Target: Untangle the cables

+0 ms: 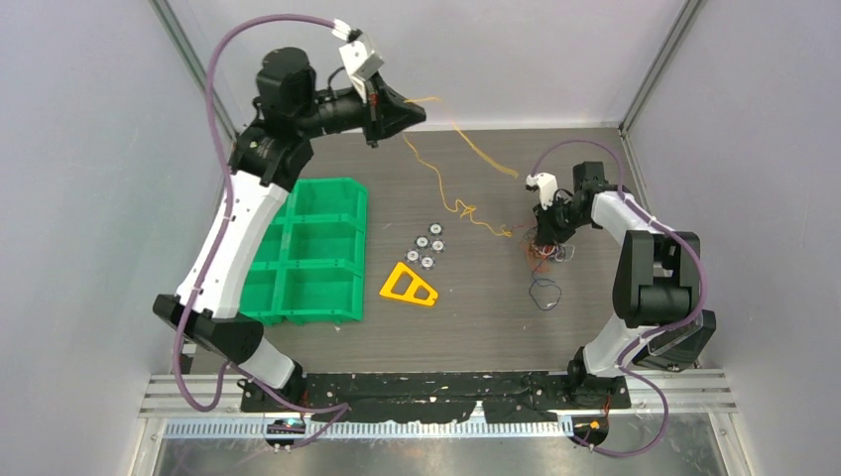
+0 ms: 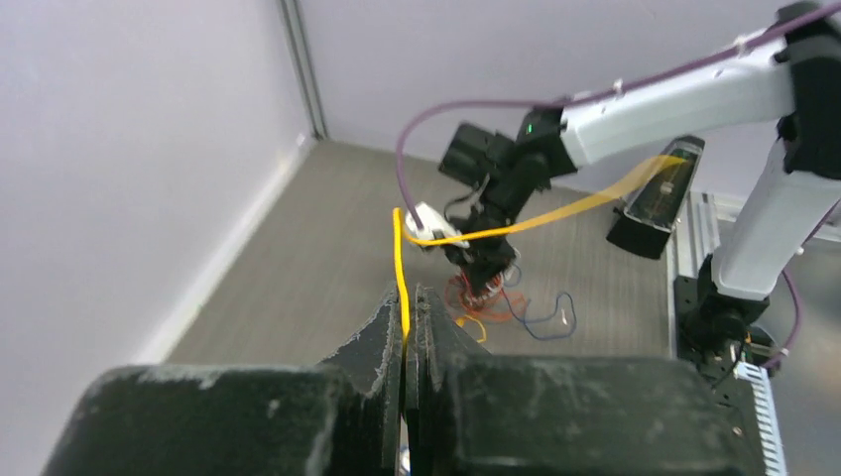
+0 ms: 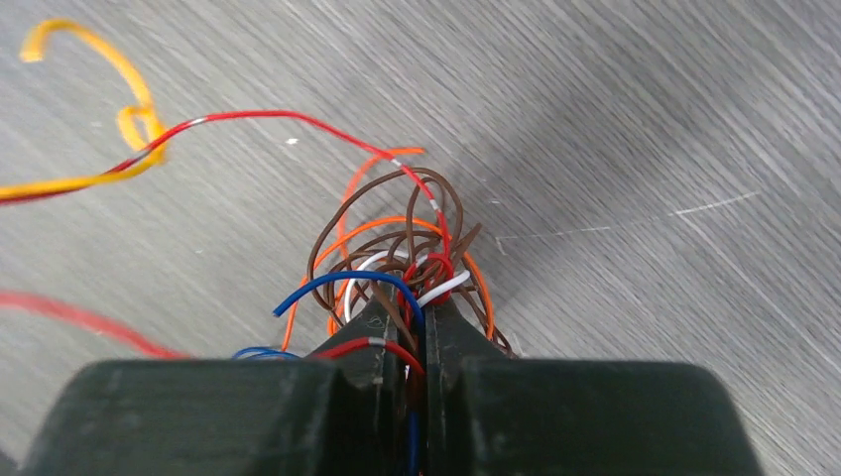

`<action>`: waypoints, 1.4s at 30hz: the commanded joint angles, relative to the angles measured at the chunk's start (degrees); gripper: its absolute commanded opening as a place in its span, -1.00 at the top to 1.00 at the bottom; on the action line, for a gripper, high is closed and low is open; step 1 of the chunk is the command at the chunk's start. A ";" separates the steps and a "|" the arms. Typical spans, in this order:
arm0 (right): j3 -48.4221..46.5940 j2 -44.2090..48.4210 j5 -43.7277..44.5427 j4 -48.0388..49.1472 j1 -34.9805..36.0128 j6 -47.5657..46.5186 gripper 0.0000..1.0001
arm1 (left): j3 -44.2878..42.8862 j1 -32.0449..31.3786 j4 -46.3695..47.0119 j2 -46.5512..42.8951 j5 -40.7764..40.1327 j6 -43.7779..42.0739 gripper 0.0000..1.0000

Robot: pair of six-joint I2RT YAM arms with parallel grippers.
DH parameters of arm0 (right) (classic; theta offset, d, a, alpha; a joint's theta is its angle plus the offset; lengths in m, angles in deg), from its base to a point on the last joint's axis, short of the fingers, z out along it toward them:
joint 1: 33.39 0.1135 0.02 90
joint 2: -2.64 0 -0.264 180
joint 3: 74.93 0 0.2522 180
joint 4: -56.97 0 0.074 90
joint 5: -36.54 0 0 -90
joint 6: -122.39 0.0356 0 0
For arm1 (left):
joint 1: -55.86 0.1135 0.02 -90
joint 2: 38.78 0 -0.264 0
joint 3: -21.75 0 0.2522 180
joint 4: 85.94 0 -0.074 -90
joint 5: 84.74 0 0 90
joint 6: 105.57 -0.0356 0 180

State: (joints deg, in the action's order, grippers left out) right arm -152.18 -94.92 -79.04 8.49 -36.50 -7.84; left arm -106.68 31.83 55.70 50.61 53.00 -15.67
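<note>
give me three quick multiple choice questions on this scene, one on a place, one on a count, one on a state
1. On which side of the yellow triangle does the green bin lie? A left B right C on top of it
2. How many small round discs lie together? A three B five C eight
3. The left gripper is: A wide open B shut on a yellow cable C shut on nothing

Answers: 1 A, the top view shows the bin left of the triangle; 2 B, five discs show there; 3 B, the cable runs out from between its closed fingers.
</note>
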 commanded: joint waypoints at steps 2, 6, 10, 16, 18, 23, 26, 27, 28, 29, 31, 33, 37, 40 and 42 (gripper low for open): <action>-4.33 4.89 -14.88 -5.36 -0.38 1.53 0.89 | 8.42 -2.86 0.26 5.08 -1.01 -3.63 1.00; -4.33 7.43 -19.05 -5.99 1.09 4.48 0.89 | 13.35 -6.42 1.07 10.59 -2.18 -7.51 1.00; -4.24 7.86 -20.93 -7.63 1.37 5.58 0.89 | 14.56 -10.33 1.24 17.50 -2.87 -11.26 1.00; -3.73 9.16 -22.24 -9.05 1.83 7.83 0.89 | 18.13 -13.52 7.36 21.76 3.33 -10.80 0.56; -3.12 9.63 -21.21 -7.84 1.88 9.48 0.89 | 20.16 -13.98 8.39 22.09 5.51 -10.73 0.22; -2.59 9.51 -19.76 -6.23 1.88 12.16 0.89 | 26.00 -14.58 15.10 22.94 6.38 -4.12 -0.34; -2.29 9.29 -20.24 -6.14 1.83 13.59 0.89 | 28.40 -15.27 20.64 23.73 4.58 2.38 -0.44; -2.14 9.35 -20.33 -6.04 1.87 13.86 0.89 | 29.31 -15.33 23.14 23.96 3.51 4.68 -0.49; -1.86 9.46 -20.31 -5.96 1.88 13.90 0.89 | 30.09 -15.36 25.76 24.14 2.51 7.47 -0.54; -1.75 9.52 -19.95 -5.82 1.88 13.96 0.89 | 30.74 -15.41 27.94 24.33 1.27 9.96 -0.58; -1.49 9.64 -19.65 -5.73 1.85 14.00 0.89 | 31.44 -15.60 30.67 24.81 -0.92 13.89 -0.61; -1.40 9.72 -19.56 -5.76 1.87 14.04 0.89 | 32.37 -15.96 32.49 25.00 -3.33 16.56 -0.63; -1.38 9.75 -19.47 -5.67 1.84 14.50 0.89 | 32.44 -17.18 34.24 26.62 -4.86 21.66 -0.56; -1.42 9.87 -19.15 -5.56 1.88 14.70 0.89 | 31.29 -18.23 32.77 27.81 -5.27 22.42 -0.27; -1.47 10.03 -18.77 -5.54 1.88 14.94 0.89 | 31.10 -18.49 32.36 28.13 -4.66 22.34 -0.05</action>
State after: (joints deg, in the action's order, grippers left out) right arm -153.40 -87.73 -98.12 1.58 -34.95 6.04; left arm -74.18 14.63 85.51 77.60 48.96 3.61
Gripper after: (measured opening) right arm 0.137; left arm 0.622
